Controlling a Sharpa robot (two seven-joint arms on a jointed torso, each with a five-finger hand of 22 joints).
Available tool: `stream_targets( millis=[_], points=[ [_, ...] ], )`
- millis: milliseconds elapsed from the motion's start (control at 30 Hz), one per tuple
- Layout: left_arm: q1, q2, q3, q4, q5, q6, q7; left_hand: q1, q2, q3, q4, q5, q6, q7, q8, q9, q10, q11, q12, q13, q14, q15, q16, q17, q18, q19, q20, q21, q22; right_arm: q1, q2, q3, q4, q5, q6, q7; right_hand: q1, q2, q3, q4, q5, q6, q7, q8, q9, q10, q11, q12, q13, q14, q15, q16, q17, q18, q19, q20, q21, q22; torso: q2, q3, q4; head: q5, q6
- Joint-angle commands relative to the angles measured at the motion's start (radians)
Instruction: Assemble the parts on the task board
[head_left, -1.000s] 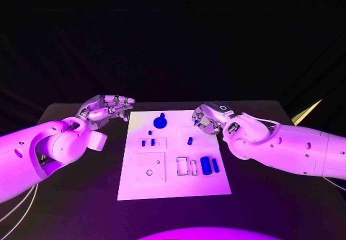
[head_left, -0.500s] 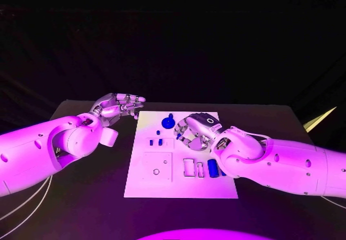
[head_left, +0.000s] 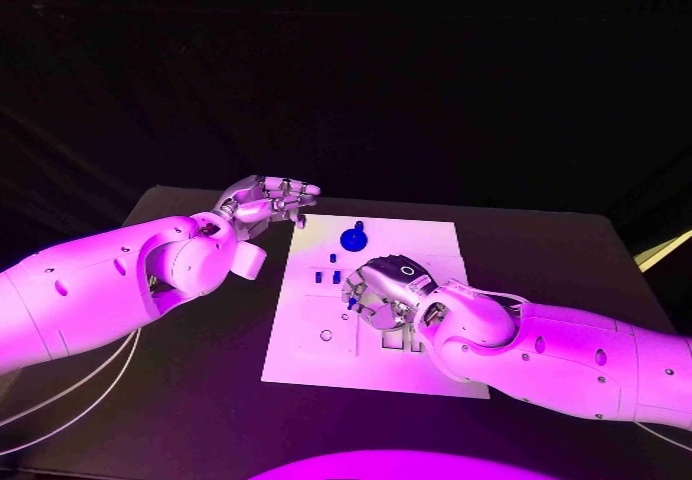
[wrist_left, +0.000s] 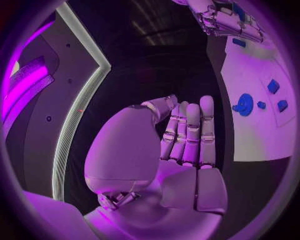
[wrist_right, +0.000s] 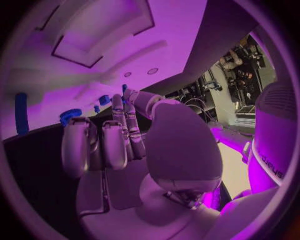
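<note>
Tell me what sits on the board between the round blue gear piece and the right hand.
In the head view, small blue pegs stand on the task board between the blue gear piece and the right hand.

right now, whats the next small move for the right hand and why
Probably lower the right hand a little to set down the small blue part in its fingertips and let go of it. The hand hangs over the middle of the task board with the part held in its fingertips, while the left hand waits off the board's far left corner.
</note>
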Motion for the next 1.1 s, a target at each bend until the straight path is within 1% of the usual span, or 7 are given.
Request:
stream_targets(
  millis=[33, 233, 267, 433, 600, 767, 1100],
  points=[
    [0.001, 0.006, 0.001, 0.0, 0.001, 0.0, 0.001, -0.015, 0.008, 0.005, -0.01, 0.0, -0.011, -0.004, 0.013, 0.017, 0.005, -0.003, 0.005, 0.015, 0.011, -0.002, -0.015, 0.01, -0.03, 0.015, 0.0, -0.014, -0.015, -0.009, 0.007, -0.001, -0.008, -0.01, 0.01, -0.005, -0.007, 0.039, 0.053, -0.025, 0.015, 0.012, 0.007, 0.02, 0.03, 0.05, -0.035, 0.008, 0.018, 0.044, -0.01, -0.007, -0.005, -0.013, 0.041, -0.006, 0.013, 0.171, 0.001, 0.0, -0.0011, 0.011, -0.006],
    [0.001, 0.01, 0.001, -0.003, 0.001, 0.007, -0.005, -0.016, 0.008, 0.005, -0.01, 0.0, -0.011, -0.004, 0.014, 0.018, 0.005, -0.004, 0.005, 0.015, 0.011, -0.002, -0.016, 0.011, -0.03, 0.015, 0.0, -0.014, -0.015, -0.018, 0.018, -0.001, -0.018, -0.016, 0.004, -0.008, -0.008, 0.039, 0.054, -0.025, 0.015, 0.012, 0.007, 0.02, 0.031, 0.05, -0.035, 0.008, 0.018, 0.045, -0.01, -0.007, -0.004, -0.013, 0.041, -0.006, 0.014, 0.172, 0.003, 0.0022, -0.001, 0.014, -0.012],
    [0.001, 0.01, 0.001, -0.003, 0.001, 0.008, -0.006, -0.016, 0.008, 0.005, -0.01, 0.0, -0.011, -0.004, 0.014, 0.018, 0.005, -0.004, 0.005, 0.015, 0.011, -0.002, -0.016, 0.011, -0.03, 0.015, 0.0, -0.014, -0.015, -0.019, 0.02, -0.001, -0.019, -0.017, 0.004, -0.009, -0.008, 0.039, 0.054, -0.025, 0.015, 0.012, 0.007, 0.02, 0.031, 0.05, -0.035, 0.008, 0.018, 0.045, -0.01, -0.007, -0.004, -0.013, 0.041, -0.006, 0.014, 0.172, 0.003, 0.0017, -0.0004, 0.016, -0.016],
    [0.002, 0.011, 0.001, -0.006, 0.002, 0.012, -0.009, -0.017, 0.008, 0.004, -0.01, 0.0, -0.011, -0.004, 0.014, 0.019, 0.005, -0.003, 0.005, 0.016, 0.012, -0.002, -0.016, 0.011, -0.03, 0.015, 0.0, -0.014, -0.015, -0.024, 0.029, -0.002, -0.028, -0.018, 0.003, -0.011, -0.008, 0.039, 0.054, -0.025, 0.015, 0.012, 0.007, 0.02, 0.031, 0.05, -0.035, 0.008, 0.018, 0.045, -0.01, -0.007, -0.004, -0.013, 0.041, -0.006, 0.014, 0.172, 0.002, 0.0006, 0.0, 0.021, -0.022],
    [0.002, 0.011, 0.001, -0.006, 0.002, 0.013, -0.01, -0.017, 0.008, 0.004, -0.01, 0.0, -0.011, -0.004, 0.014, 0.019, 0.005, -0.003, 0.005, 0.016, 0.012, -0.002, -0.016, 0.011, -0.03, 0.015, 0.0, -0.014, -0.015, -0.027, 0.033, -0.002, -0.03, -0.019, -0.001, -0.011, -0.009, 0.039, 0.054, -0.026, 0.015, 0.012, 0.008, 0.02, 0.031, 0.05, -0.034, 0.007, 0.018, 0.045, -0.01, -0.006, -0.004, -0.013, 0.041, -0.006, 0.012, 0.171, 0.002, 0.0013, -0.0023, 0.025, -0.023],
    [0.002, 0.01, 0.001, -0.007, 0.002, 0.013, -0.012, -0.017, 0.008, 0.004, -0.01, 0.0, -0.011, -0.004, 0.014, 0.019, 0.005, -0.003, 0.005, 0.016, 0.012, -0.002, -0.016, 0.011, -0.03, 0.015, 0.0, -0.014, -0.015, -0.029, 0.035, -0.002, -0.028, -0.019, 0.0, -0.01, -0.009, 0.039, 0.054, -0.026, 0.015, 0.012, 0.008, 0.02, 0.031, 0.05, -0.034, 0.007, 0.018, 0.045, -0.01, -0.006, -0.004, -0.013, 0.041, -0.006, 0.012, 0.171, 0.001, 0.0003, -0.0016, 0.025, -0.024],
    [0.002, 0.009, 0.001, -0.009, 0.002, 0.012, -0.014, -0.019, 0.009, 0.004, -0.009, 0.0, -0.012, -0.004, 0.015, 0.02, 0.005, -0.003, 0.006, 0.016, 0.012, -0.002, -0.017, 0.012, -0.03, 0.015, 0.0, -0.015, -0.016, -0.029, 0.036, -0.002, -0.028, -0.022, 0.023, -0.014, -0.01, 0.039, 0.054, -0.027, 0.014, 0.012, 0.008, 0.02, 0.032, 0.051, -0.034, 0.007, 0.018, 0.045, -0.009, -0.005, -0.002, -0.013, 0.041, -0.006, 0.015, 0.172, 0.002, 0.0006, -0.002, 0.027, -0.028]
  ],
)
